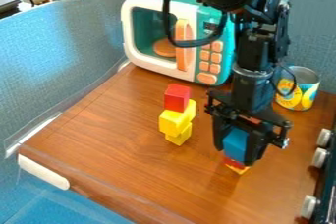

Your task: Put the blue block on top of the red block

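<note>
Up around the top middle of the frame there's a teal and white plastic toy microwave (pixel 157 69) with an orange handle (pixel 184 58) and a bunch of orange buttons (pixel 215 58), and you can see a round orange disc (pixel 164 47) sitting inside, behind the door frame. Over at the upper right is a metal can (pixel 299 93) with a yellow and blue label, standing upright; can't really tell what's in it, sorry.

OK, the blocks. The one to look at is a plain blue block (pixel 235 143) with flat faces, right of centre and a bit low in the frame, its sides partly covered by the fingers. The black two-finger tool (pixel 239 150) points down and has a grip on it, so the blue one sits between the fingers, down at their tips. Right under it a bit of a red block (pixel 234 163) peeks out, with a yellow-orange piece (pixel 238 170) below that. Honestly can't tell if blue is touching red or just above it.

Near the middle of the frame, left of the tool, some bright yellow blocks (pixel 174 121) are piled up kinda crooked with another red block (pixel 177 98) on top. All of it's on a brown wood-look bench (pixel 118 129), with pale knobs (pixel 320 157) along the right edge of the frame.
</note>
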Robot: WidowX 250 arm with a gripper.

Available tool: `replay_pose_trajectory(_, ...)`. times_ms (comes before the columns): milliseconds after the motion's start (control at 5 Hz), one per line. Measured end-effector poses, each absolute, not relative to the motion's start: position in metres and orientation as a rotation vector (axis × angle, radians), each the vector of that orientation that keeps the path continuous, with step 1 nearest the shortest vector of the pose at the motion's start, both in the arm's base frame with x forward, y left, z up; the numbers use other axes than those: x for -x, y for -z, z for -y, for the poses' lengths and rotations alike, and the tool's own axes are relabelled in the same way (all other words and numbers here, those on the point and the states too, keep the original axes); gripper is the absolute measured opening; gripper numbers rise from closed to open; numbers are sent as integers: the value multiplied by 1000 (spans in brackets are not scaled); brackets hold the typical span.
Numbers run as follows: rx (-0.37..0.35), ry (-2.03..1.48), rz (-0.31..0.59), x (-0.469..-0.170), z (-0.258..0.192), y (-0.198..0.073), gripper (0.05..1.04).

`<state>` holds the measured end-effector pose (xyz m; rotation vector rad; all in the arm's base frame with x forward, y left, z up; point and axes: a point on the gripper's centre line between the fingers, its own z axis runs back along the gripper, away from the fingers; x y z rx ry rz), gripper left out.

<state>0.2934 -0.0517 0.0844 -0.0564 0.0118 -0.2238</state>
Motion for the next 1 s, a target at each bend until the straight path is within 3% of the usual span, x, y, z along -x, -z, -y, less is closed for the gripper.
replay_pose_trajectory(1000, 63, 191, -28, -334, 48, -76, 607)
